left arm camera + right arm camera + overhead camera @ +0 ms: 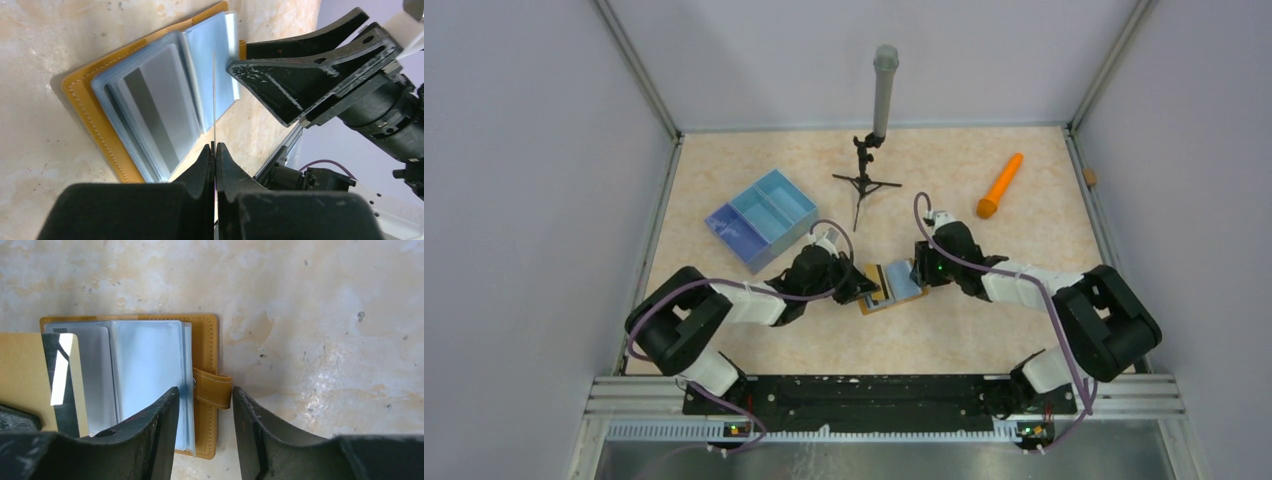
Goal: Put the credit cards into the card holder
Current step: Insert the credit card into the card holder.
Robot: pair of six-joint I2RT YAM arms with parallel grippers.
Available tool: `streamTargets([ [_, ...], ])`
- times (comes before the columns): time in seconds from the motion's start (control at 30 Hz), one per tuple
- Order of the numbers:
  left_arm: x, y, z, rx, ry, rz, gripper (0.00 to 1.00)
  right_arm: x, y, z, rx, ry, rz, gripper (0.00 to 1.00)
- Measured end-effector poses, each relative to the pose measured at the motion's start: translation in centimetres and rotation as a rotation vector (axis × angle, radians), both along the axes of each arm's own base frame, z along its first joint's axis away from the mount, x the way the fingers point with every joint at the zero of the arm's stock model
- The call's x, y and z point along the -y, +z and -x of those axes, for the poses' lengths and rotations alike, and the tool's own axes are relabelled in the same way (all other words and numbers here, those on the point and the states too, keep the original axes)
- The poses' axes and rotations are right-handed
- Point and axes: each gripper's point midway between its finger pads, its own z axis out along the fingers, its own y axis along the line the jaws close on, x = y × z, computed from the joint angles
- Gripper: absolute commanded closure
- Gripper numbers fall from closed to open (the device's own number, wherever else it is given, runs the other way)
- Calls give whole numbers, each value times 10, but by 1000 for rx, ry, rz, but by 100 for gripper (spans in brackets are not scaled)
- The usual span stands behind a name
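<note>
left of the card holder (902,285), the left gripper (214,148) is pinched tight on one credit card (214,100), which stands on edge just above the holder's open greyish-blue pockets. a second card (160,112), dark-striped, lies in a pocket on the holder's left half. on the holder's right side the right gripper (205,392) is parted and grips nothing, its fingertips either side of the snap tab (214,390).

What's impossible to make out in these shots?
- Top view: how many cards sit in the card holder; it is too small, and both grippers overlap it.
- Left wrist: the face of the held card; it's edge-on in the left gripper.
- Right wrist: whether the right gripper touches the holder; its fingers hide the near edge.
</note>
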Motion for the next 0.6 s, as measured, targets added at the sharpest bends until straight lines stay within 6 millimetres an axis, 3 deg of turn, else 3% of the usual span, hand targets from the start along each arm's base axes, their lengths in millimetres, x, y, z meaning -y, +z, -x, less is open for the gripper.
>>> streamTargets([
  [0.33,2,-24,4,-45,2,-25,100,5,-3,-5,-6,-50,21,73],
  [0.6,7,-31,3,-57,0,8,100,7,-4,-6,-8,-73,23,74],
])
